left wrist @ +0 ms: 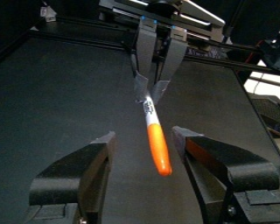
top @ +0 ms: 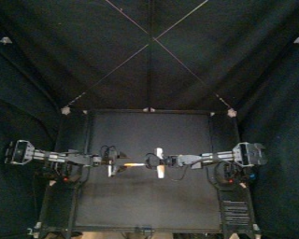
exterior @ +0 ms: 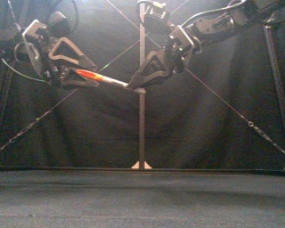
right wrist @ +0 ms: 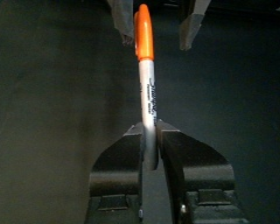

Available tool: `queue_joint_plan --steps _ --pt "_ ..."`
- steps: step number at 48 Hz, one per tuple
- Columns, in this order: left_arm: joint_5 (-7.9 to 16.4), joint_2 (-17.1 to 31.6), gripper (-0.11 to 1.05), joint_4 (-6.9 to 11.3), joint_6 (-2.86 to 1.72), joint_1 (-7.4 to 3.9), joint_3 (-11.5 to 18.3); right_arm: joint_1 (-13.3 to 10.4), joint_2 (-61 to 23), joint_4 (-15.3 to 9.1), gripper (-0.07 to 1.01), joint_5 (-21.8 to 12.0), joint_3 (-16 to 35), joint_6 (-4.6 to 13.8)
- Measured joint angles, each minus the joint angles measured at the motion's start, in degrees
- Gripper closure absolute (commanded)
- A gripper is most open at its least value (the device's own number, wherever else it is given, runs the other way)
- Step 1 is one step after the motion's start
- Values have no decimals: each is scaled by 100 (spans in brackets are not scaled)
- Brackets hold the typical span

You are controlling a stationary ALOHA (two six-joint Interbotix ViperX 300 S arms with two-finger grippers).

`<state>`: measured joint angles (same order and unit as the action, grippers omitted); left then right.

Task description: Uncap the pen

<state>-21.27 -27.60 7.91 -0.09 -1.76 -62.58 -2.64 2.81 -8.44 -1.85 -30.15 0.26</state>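
Pen (right wrist: pixel 149 92) gripped by right end effector (right wrist: pixel 150 133) — left wrist view shows cap (left wrist: pixel 160 150) unclamped.

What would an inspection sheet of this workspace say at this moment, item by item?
surface: black table, nothing seen lying on it.
job's things: pen held in the air above the table, orange cap on.
clutter: nothing seen.
grippers: right tool shut on the pen's pale barrel; left tool open, its jaws standing either side of the cap.
cables: nothing seen loose.
surroundings: black curtains behind and at the sides.
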Motion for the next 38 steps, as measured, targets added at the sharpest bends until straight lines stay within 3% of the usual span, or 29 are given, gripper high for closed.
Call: queue_joint_plan --steps 14,28,38 --pt "448 246 6 79 0 0 185 -9 0 0 48 0 9 0" --pt "492 290 7 97 0 -44 272 -9 0 0 48 0 0 0" --pt "554 290 24 167 0 -70 272 -26 0 0 48 0 -9 44"
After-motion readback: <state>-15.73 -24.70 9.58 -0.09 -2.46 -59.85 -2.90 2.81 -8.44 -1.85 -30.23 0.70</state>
